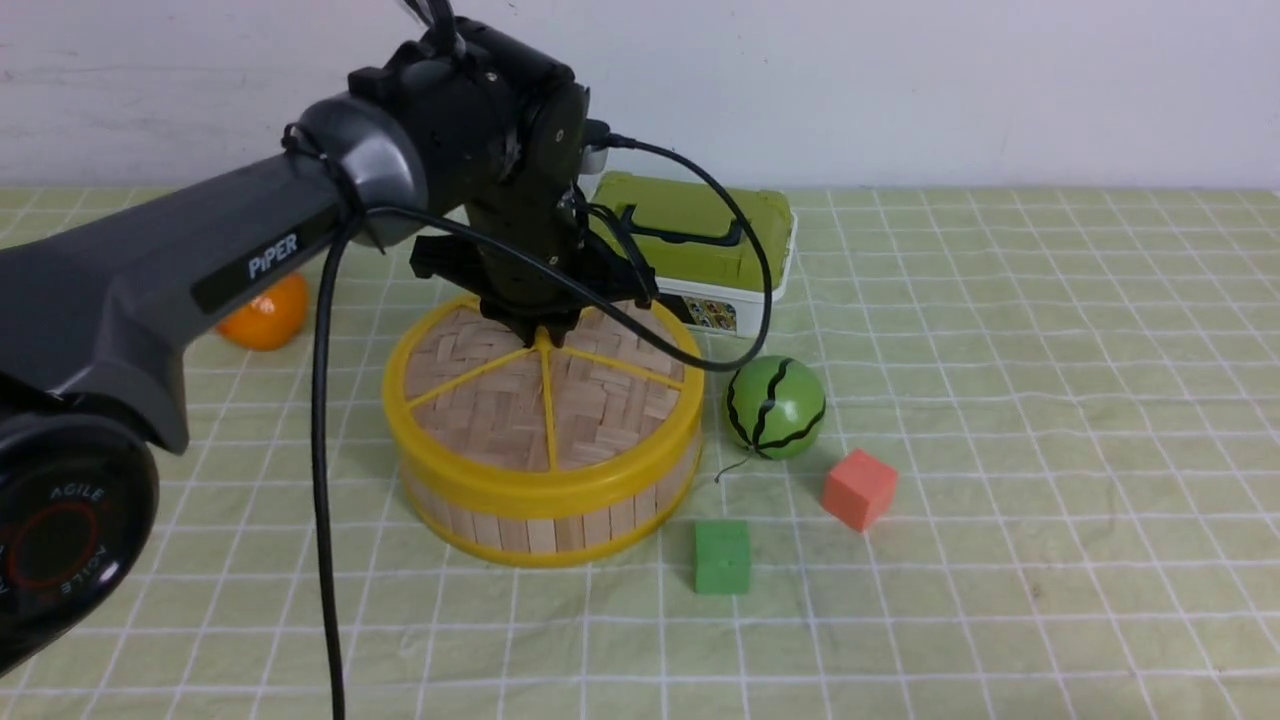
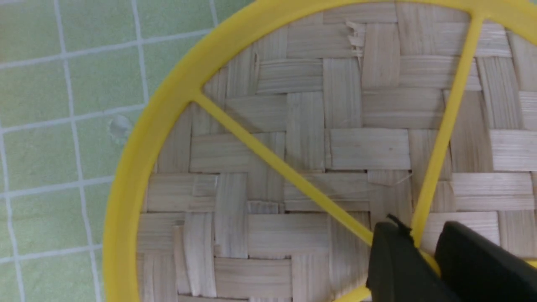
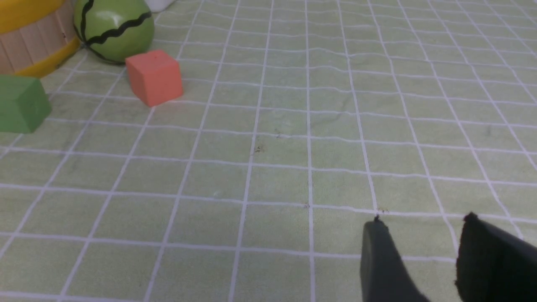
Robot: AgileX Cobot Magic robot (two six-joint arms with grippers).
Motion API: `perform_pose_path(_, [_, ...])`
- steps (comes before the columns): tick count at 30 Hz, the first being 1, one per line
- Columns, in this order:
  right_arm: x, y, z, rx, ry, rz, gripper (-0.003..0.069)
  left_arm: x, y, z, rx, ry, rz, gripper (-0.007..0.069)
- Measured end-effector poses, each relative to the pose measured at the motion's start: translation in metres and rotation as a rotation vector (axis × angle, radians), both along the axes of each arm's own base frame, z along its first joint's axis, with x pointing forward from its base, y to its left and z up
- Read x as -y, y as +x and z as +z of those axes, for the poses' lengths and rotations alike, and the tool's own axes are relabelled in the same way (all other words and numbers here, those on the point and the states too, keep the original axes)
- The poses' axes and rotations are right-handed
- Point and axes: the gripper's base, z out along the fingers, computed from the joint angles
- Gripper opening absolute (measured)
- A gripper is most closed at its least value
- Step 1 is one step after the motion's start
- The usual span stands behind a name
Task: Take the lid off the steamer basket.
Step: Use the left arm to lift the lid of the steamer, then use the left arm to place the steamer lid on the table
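Grasp step: your left gripper [image 2: 419, 239] straddles the lid [image 1: 520, 410] at its hub, jaws close-set, pinch unclear; next, lift straight up, melon [image 1: 776, 407] at 3 o'clock.

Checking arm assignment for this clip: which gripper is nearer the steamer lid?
Left. The left gripper is on the lid, fingers closed at its central hub. The right gripper hovers open over the tablecloth, well away from it, out past the red cube.

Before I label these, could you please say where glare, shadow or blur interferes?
Front view: even light, soft shadow beside the steamer basket, near left arm slightly soft. Left wrist view: lid weave crisp, no glare. Right wrist view: small highlight on the watermelon ball, right gripper featureless black.
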Motion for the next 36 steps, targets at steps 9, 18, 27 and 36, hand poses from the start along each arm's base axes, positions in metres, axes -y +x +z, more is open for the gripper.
perform_pose_path(9, [0.000, 0.000, 0.000, 0.000, 0.000, 0.000, 0.0242, -0.046, -0.047, 0.124, 0.285, 0.054, 0.039, 0.0106])
perform_pose_path(18, [0.000, 0.000, 0.000, 0.000, 0.000, 0.000, 0.0243, -0.159, -0.056, 0.148, 0.251, 0.118, 0.319, 0.0106])
perform_pose_path(27, [0.000, 0.000, 0.000, 0.000, -0.001, 0.000, 0.0243, -0.217, -0.061, 0.017, 0.115, 0.048, 0.409, 0.0106])
perform_pose_path(36, [0.000, 0.000, 0.000, 0.000, 0.000, 0.000, 0.0243, -0.220, -0.047, -0.061, 0.068, -0.003, 0.432, 0.0106])
